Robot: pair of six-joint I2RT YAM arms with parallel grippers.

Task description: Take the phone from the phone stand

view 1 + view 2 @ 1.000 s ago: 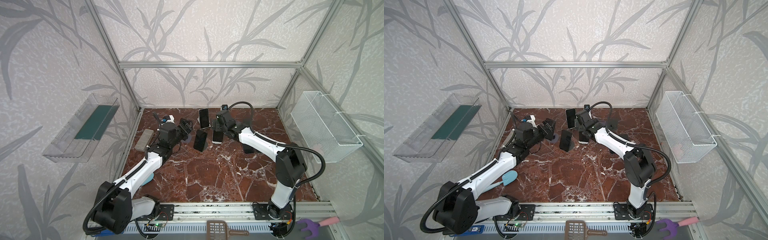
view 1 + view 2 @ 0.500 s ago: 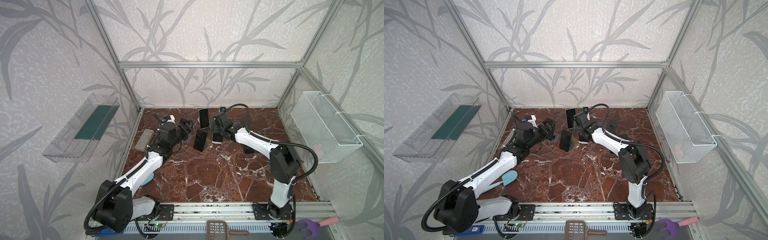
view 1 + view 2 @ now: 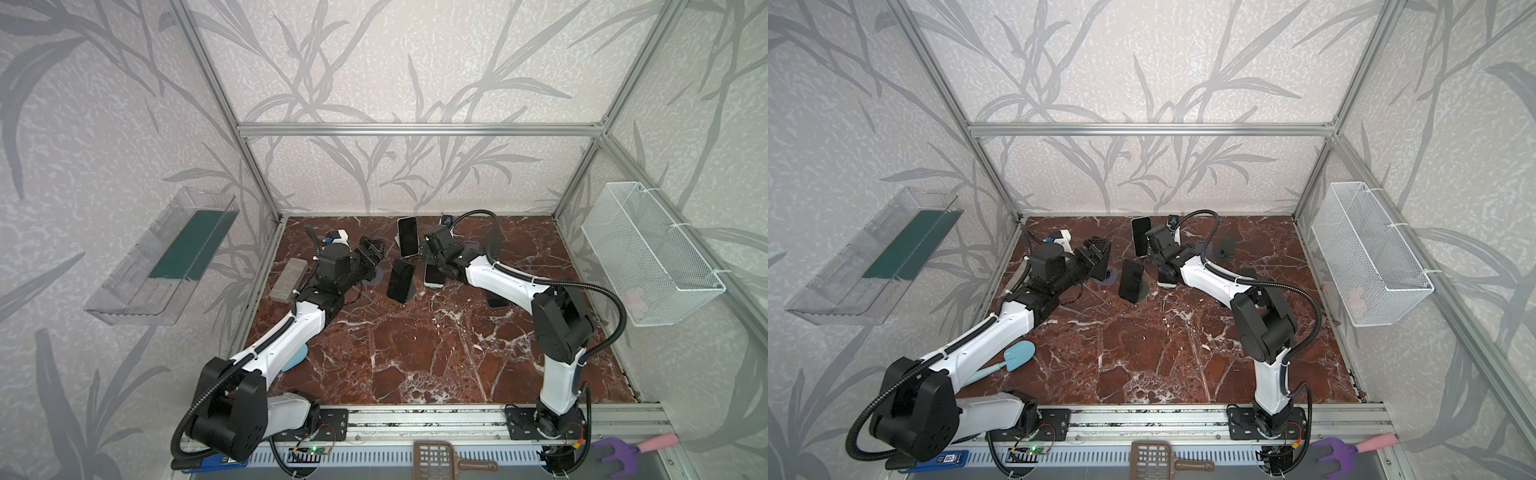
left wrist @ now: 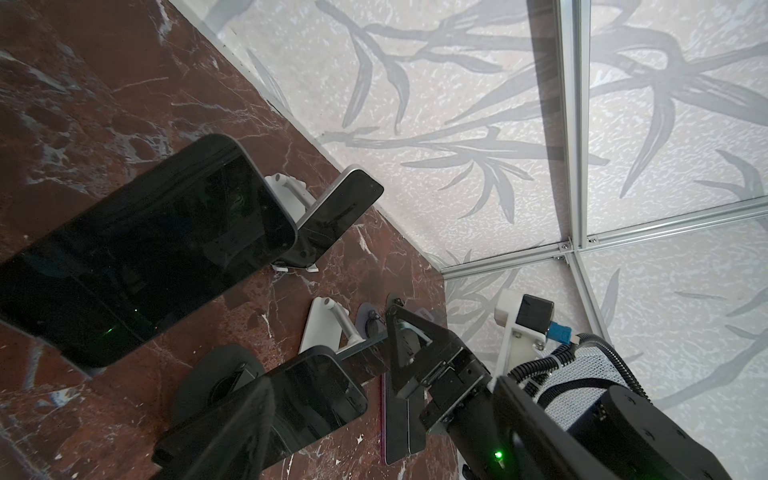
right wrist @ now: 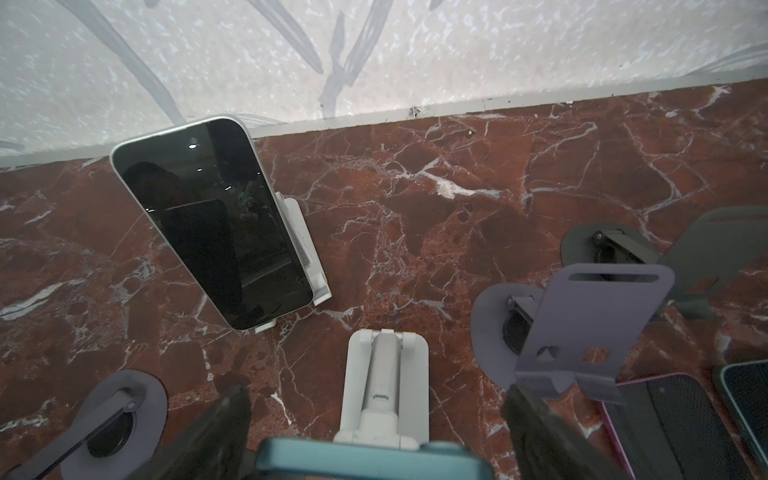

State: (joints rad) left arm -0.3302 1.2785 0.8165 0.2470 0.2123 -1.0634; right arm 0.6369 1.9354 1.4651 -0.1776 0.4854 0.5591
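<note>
A phone with a teal rim (image 5: 370,459) leans on a white phone stand (image 5: 384,374) at the middle back of the marble floor, seen in both top views (image 3: 433,275) (image 3: 1167,277). My right gripper (image 5: 376,395) (image 3: 430,264) is open and straddles the phone's top edge. One dark finger (image 5: 224,424) stands on each side, with a small gap to the rim. My left gripper (image 4: 380,384) (image 3: 372,251) hangs open and empty left of the stands. It points at the phone (image 4: 316,395) from the side.
A white-rimmed phone (image 3: 407,236) stands on another white stand behind, and a black phone (image 3: 401,280) on a black stand in front. An empty purple stand (image 5: 582,324) and flat phones (image 5: 673,424) lie close by. Grey block (image 3: 287,279), blue spatula (image 3: 1017,355), wire basket (image 3: 648,253).
My right arm has shifted a little left and settled over the teal-rimmed phone, its fingers drawing in slightly. The left arm has hardly moved.
</note>
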